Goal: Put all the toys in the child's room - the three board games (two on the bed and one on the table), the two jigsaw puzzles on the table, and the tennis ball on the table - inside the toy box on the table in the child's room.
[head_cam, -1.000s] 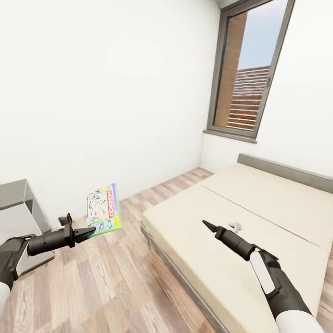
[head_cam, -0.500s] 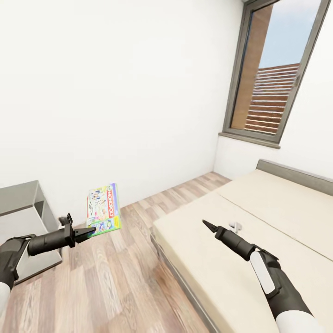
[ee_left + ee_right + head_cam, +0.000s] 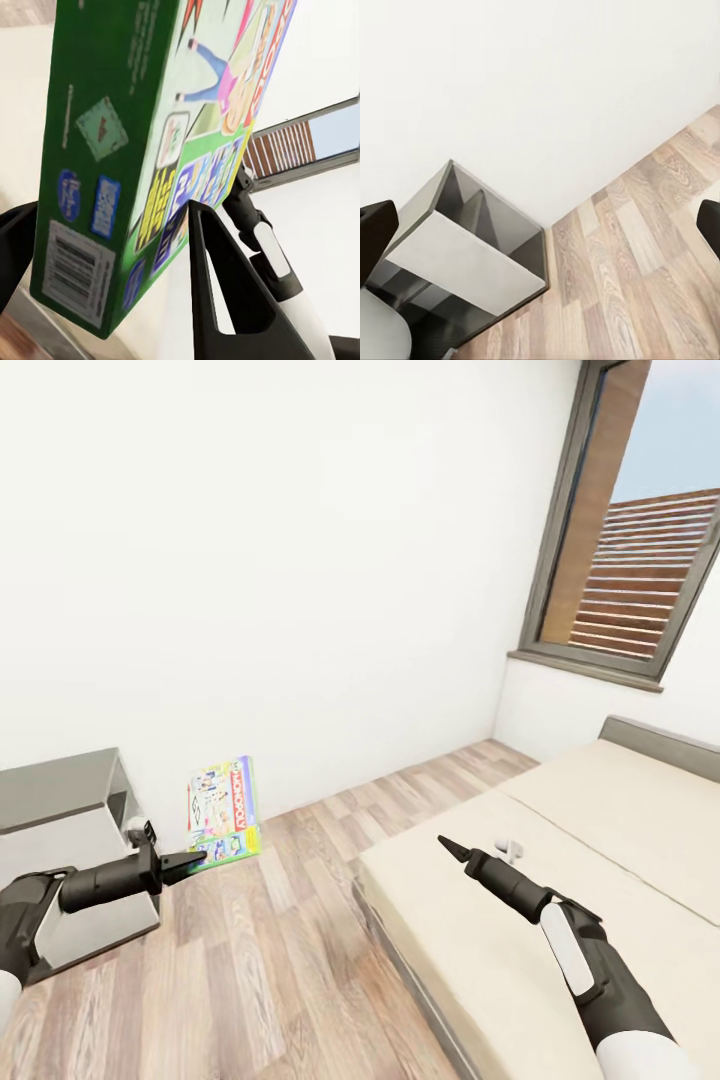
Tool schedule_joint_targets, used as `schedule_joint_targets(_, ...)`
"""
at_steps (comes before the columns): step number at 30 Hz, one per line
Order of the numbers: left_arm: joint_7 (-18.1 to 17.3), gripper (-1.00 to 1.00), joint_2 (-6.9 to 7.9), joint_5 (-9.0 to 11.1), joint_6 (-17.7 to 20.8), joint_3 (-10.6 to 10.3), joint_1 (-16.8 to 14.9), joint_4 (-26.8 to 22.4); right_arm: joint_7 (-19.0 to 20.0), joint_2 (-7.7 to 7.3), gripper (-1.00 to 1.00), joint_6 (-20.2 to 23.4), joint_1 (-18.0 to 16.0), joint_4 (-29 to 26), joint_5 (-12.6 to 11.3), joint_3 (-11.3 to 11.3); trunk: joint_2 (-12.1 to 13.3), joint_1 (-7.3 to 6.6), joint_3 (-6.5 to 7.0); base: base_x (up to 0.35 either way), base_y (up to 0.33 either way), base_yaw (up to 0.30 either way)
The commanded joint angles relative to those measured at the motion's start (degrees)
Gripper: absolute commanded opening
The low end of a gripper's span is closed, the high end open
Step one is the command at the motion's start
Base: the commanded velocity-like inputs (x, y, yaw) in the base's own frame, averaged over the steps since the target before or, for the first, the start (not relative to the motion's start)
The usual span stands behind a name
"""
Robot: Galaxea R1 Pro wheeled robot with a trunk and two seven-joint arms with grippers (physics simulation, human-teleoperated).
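My left gripper (image 3: 195, 856) is shut on the lower edge of a board game (image 3: 222, 810), a flat pale green and blue box with a red band, held upright above the wood floor. In the left wrist view the box (image 3: 150, 150) shows its green side with a barcode, clamped between the black fingers (image 3: 217, 292). My right gripper (image 3: 447, 845) hovers over the near corner of the beige bed (image 3: 560, 880). In the right wrist view its fingers (image 3: 376, 232) stand far apart, open, with nothing between them. The toy box, puzzles and tennis ball are out of view.
The dark grey side desk (image 3: 60, 800) with its white panel stands at the left by the wall, seen too in the right wrist view (image 3: 472, 255). Wood floor (image 3: 260, 960) runs between desk and bed. A grey-framed window (image 3: 640, 560) is at the upper right.
The whole view has swung left: bed and window slid right, and more of the grey desk came into view. Both arms keep the same pose, the left still gripping the box.
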Motion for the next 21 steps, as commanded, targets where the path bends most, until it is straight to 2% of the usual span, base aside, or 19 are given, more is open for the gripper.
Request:
schedule_joint_targets(1, -0.2, -1.0, -0.01, 0.1, 0.6, 0.0, -0.1, 0.0, 0.1, -0.02, 1.0, 0.5, 0.0, 0.0, -0.5, -0.1, 0.0, 0.0, -0.06, 0.002, 0.033, 0.149)
schedule_joint_targets(12, -0.2, -1.0, -0.08, 0.0, 0.6, 0.1, -0.1, 0.0, 0.1, 0.0, 1.0, 0.5, 0.0, 0.0, -0.5, -0.1, 0.0, 0.0, -0.06, 0.014, 0.003, 0.025)
schedule_joint_targets(21, -0.2, -1.0, -0.09, 0.0, 0.6, 0.1, -0.1, 0.0, 0.0, 0.0, 1.0, 0.5, 0.0, 0.0, -0.4, -0.1, 0.0, 0.0, 0.18, 0.154, 0.054, 0.229)
